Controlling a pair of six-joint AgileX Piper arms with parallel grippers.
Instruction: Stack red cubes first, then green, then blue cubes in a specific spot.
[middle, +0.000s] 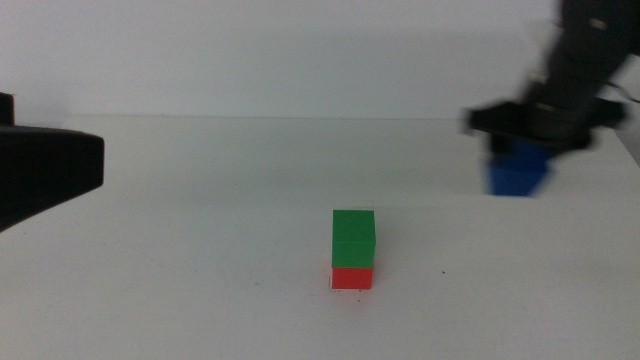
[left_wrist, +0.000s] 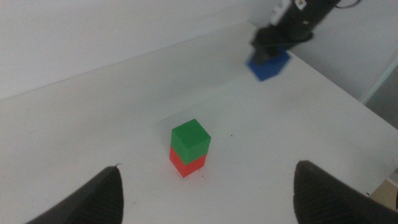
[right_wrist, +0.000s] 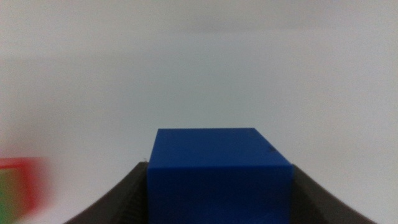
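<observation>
On my left, the left end effector (left_wrist: 205, 193) waits near the tabletop's left side, its jaws spread wide with nothing between them. Moving toward the middle, I see the first two steps look done: the green cube (middle: 353, 238) sits squarely on the red cube (middle: 352, 277), edges roughly lined up, on the near centre of the white tabletop (middle: 200, 250). Both are small, plain and matte. What is left, by my reading, is the last layer. Far to the right, the right end effector (middle: 520, 150) has its jaws closed on the blue cube (middle: 518, 173), well apart from the stack and blurred. In the right wrist view the deep blue cube fills the gap between the jaws, faces clean and flat.
</observation>
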